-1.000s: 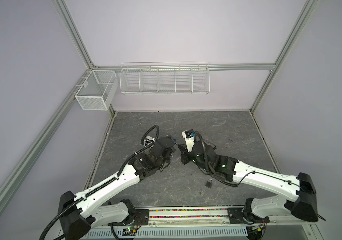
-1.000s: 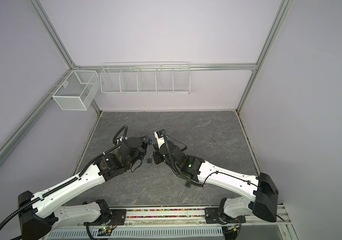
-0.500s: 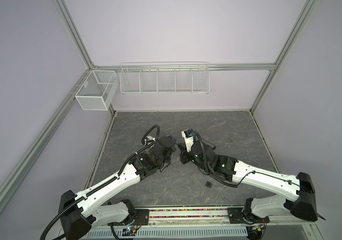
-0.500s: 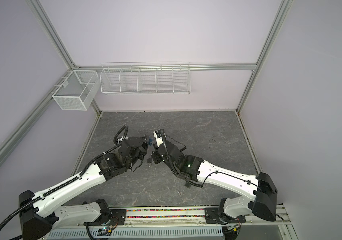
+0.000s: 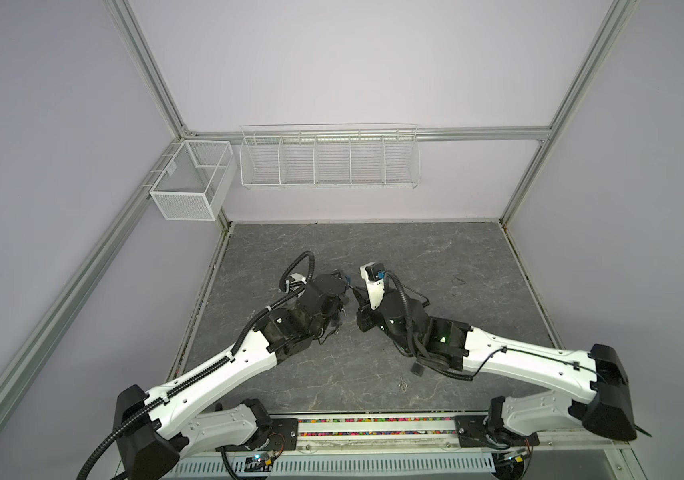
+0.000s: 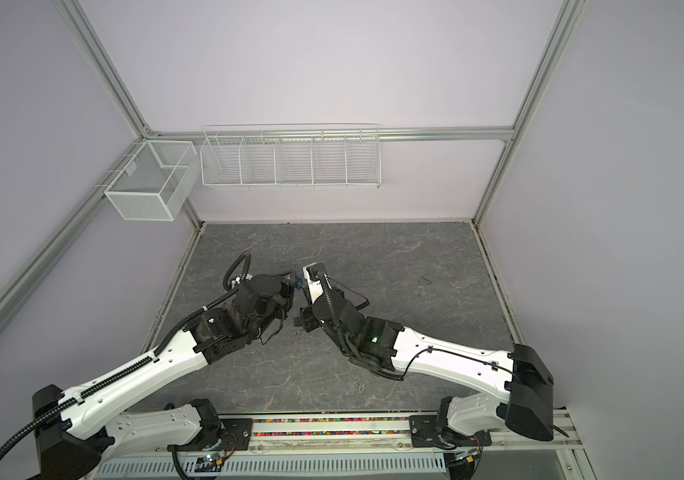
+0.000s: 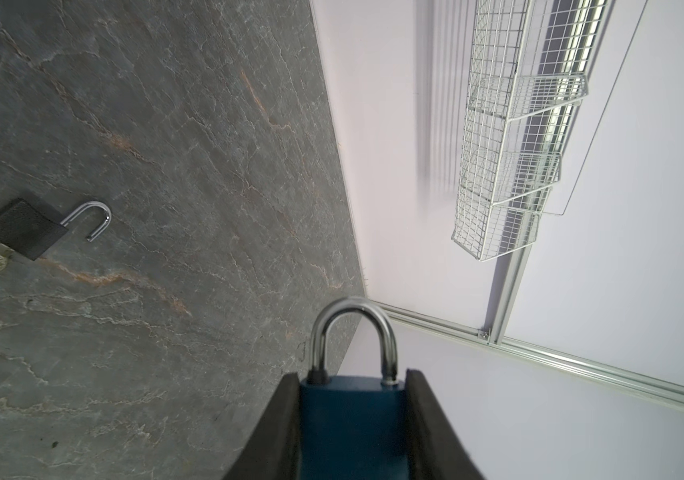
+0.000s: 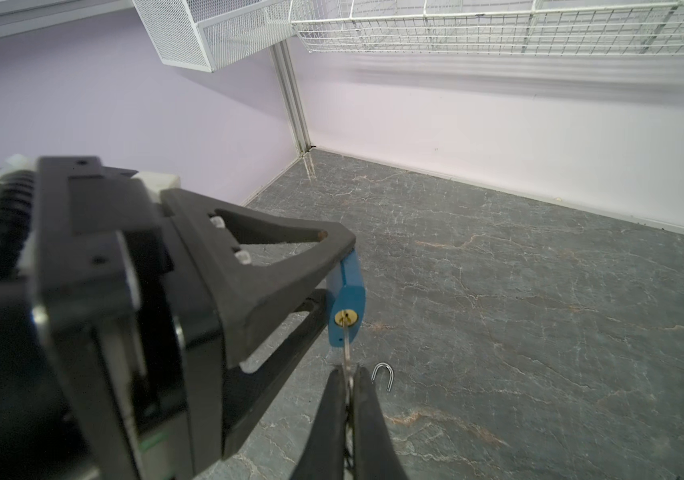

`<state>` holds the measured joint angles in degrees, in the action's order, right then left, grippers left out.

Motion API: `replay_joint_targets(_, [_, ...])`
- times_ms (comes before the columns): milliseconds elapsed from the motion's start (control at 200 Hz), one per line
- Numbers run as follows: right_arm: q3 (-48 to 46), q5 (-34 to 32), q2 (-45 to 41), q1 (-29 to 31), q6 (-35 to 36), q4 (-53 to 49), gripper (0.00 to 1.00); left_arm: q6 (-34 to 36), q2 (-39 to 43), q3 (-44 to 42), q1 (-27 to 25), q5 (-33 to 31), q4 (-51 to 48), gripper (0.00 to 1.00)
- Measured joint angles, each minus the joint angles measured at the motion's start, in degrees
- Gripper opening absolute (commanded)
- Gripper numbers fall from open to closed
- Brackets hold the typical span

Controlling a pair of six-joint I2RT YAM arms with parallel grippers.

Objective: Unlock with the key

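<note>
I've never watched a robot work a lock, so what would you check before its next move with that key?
1. Blue padlock clamped in left end effector: ok.
2. Key pinched by right end effector: ok.
3. Key tip at the keyhole: ok.
4. Key pushed fully in: cannot tell.
5. Shackle released: not ok, both legs seated.
6. Black padlock clear of the work: ok, lying apart on the table.
</note>
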<state>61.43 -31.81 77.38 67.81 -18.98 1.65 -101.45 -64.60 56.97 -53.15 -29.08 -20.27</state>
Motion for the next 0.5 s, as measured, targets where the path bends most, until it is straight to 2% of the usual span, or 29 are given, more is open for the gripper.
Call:
replay_joint_targets(240, [0.1,-1.4,1.8,1.8,1.7,2.5,0.07,-0.8,0.0,0.0,-0.3,1.0,1.2,0.0])
replay_joint_targets(500, [0.5,-5.7,2.7,2.2,4.6,4.0,0.06,-0.9,-0.1,-0.4,-0.4,1.2,0.9,0.0])
